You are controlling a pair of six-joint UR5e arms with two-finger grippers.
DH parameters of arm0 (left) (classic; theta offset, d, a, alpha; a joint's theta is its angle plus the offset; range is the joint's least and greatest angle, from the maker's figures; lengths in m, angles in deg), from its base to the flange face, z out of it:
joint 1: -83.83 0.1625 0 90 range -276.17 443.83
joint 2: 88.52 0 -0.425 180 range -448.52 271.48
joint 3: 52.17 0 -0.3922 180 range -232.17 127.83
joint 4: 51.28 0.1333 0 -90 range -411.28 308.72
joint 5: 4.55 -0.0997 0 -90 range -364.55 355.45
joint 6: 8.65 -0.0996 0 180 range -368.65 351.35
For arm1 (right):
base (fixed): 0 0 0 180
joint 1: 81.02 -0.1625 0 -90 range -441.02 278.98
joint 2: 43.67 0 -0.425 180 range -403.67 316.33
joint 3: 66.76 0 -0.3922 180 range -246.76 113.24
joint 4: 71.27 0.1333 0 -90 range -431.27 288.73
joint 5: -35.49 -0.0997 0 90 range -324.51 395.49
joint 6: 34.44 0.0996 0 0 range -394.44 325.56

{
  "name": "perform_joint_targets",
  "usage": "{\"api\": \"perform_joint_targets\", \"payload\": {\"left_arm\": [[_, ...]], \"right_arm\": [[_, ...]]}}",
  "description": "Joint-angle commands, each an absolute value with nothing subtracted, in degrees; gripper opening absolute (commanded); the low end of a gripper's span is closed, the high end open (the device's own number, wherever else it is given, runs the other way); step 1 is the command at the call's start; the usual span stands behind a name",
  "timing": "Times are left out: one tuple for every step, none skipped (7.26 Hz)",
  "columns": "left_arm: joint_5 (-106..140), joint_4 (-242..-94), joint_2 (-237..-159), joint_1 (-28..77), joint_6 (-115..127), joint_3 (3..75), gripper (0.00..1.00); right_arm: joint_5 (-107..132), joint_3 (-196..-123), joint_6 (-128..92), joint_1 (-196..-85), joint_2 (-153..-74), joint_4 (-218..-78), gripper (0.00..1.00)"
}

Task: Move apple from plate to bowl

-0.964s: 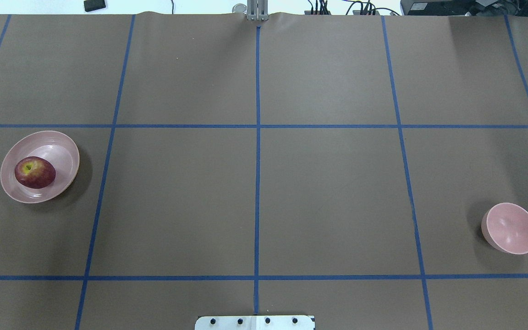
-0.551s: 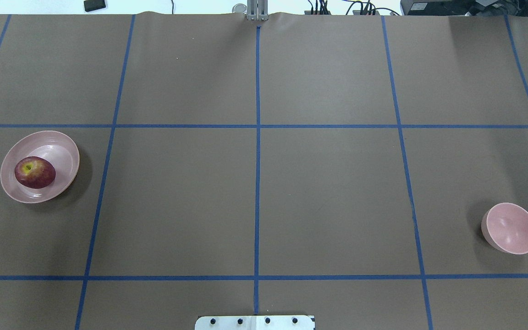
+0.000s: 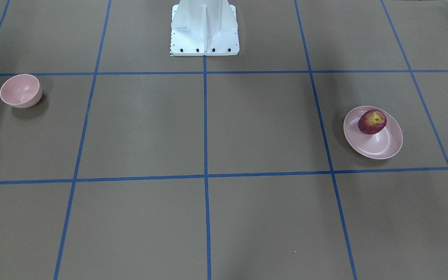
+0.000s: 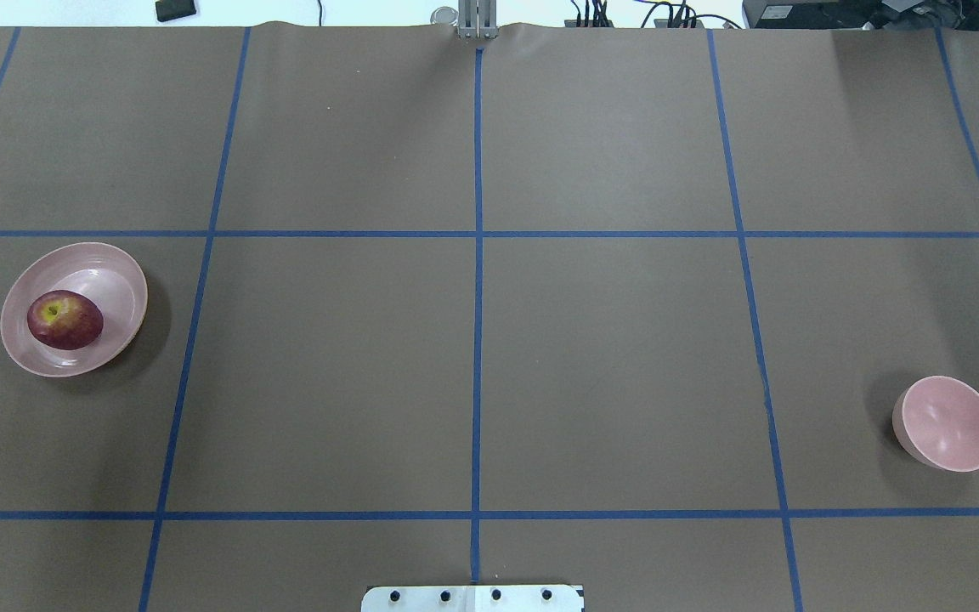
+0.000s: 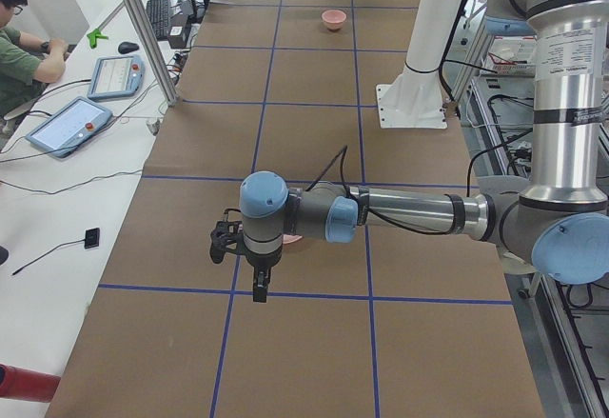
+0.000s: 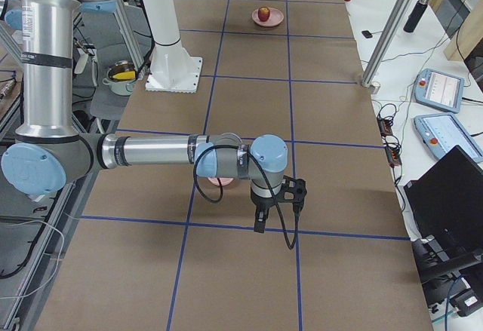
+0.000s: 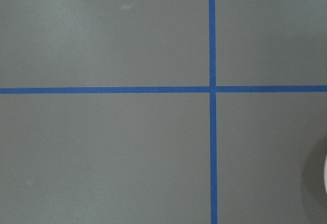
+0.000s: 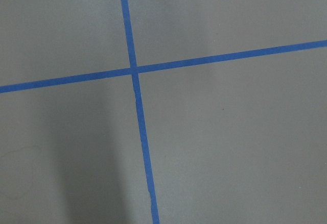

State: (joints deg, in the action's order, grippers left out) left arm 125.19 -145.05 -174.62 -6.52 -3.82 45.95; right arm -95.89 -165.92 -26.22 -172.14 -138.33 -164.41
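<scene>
**A round apple, a long carry and a tight bowl**

Nothing is picked up yet. The apple (image 4: pixel 65 320) sits on the plate (image 4: pixel 120 280) at the robot's left end of the table (image 4: pixel 608 357), off-centre and close to the rim on the robot's side. The bowl (image 4: pixel 948 422) stands empty at the opposite end, well apart from the plate.

The left tool (image 5: pixel 258 285) hangs above the table near the plate, and the right tool (image 6: pixel 259 222) hangs near the bowl. Both show only in the side views, so I cannot tell whether their fingers are spread or pressed together.

The first risk is the grasp. The apple is smooth and round, so a pinch off its middle can squeeze it out sideways, and it then rolls over the low rim onto the table. Because it lies near the rim, a descending finger may strike the plate's edge and tip or shove the dish.

The second risk is distance. The bowl probably lies beyond the left arm's easy reach, so a pass between the arms seems likely. A release that comes before the other tool has a firm hold drops the fruit.

The third risk is the bowl, which looks barely wider than the apple. A release off-centre or from too high can hit the rim, tip the bowl or bounce the apple out.
</scene>
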Motion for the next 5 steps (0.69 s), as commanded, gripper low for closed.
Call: {"api": "perform_joint_targets", "payload": {"left_arm": [[125.27, -145.06, -174.56, -6.44, -3.73, 48.36, 0.99], [125.27, -145.23, -174.91, -6.00, -3.73, 48.90, 0.99], [125.44, -145.32, -175.35, -5.82, -2.60, 49.08, 0.99], [126.14, -146.36, -175.96, -5.04, 1.33, 49.69, 0.99], [126.15, -146.55, -177.71, -3.72, 2.24, 50.48, 0.99]], "right_arm": [[-96.17, -168.25, -26.79, -169.99, -137.37, -164.34, 1.00], [-96.08, -168.97, -26.70, -166.92, -136.14, -164.43, 1.00], [-96.69, -169.06, -26.01, -164.11, -133.87, -164.43, 1.00], [-100.17, -170.19, -25.83, -161.47, -133.06, -164.52, 1.00], [-107.17, -169.94, -25.39, -159.61, -131.66, -164.52, 1.00]]}}
